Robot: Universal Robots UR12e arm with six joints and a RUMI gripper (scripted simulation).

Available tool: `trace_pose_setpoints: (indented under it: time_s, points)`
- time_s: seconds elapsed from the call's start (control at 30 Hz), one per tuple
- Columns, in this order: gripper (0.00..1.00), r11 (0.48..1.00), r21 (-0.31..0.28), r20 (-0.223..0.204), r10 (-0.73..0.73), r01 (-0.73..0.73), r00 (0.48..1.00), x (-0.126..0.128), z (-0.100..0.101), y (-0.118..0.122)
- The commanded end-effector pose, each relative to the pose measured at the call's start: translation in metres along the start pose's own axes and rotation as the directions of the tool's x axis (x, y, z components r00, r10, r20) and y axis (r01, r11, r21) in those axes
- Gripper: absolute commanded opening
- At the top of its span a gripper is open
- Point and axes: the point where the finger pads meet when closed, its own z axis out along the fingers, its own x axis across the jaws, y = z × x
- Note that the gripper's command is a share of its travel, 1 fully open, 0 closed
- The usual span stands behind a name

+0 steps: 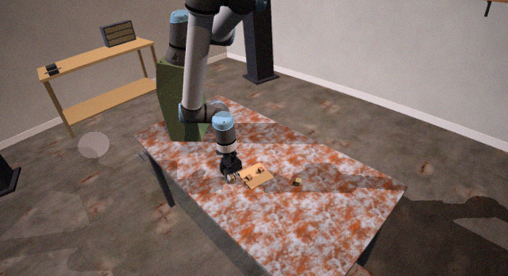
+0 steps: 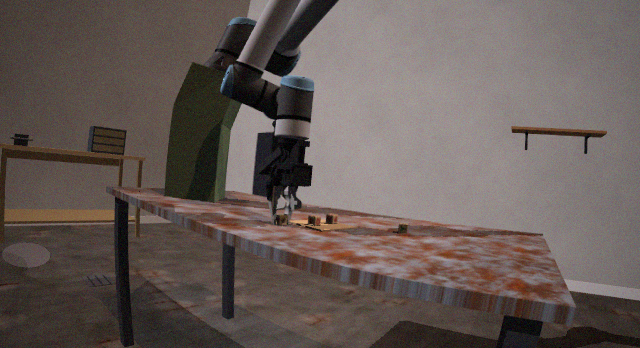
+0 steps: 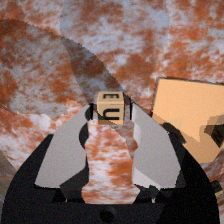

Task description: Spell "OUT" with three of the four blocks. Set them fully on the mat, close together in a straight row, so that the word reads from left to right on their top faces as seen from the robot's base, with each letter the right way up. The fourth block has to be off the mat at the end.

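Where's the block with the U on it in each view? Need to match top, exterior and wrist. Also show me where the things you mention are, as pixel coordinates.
Top: the U block (image 1: 230,178) (image 2: 282,220) (image 3: 110,114) is just below and left of centre, at the gripper (image 1: 231,180) (image 2: 282,219) (image 3: 111,104).
Exterior: left of centre, below mid-height, at the gripper's tips.
Wrist: about dead centre, between the fingertips.
Shared landmark: the mat (image 1: 256,182) (image 2: 336,227) (image 3: 182,100), right of the block in all three.
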Motion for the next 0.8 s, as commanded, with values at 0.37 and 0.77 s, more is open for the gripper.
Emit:
trace_pose_setpoints:
  time_s: [0.37,0.77]
  points:
    - [0.05,1.000,-0.004,0.002,-0.001,0.001,1.000,-0.0007,-0.0008,0.0028]
    - [0.05,1.000,-0.004,0.002,-0.001,0.001,1.000,-0.0007,-0.0008,0.0028]
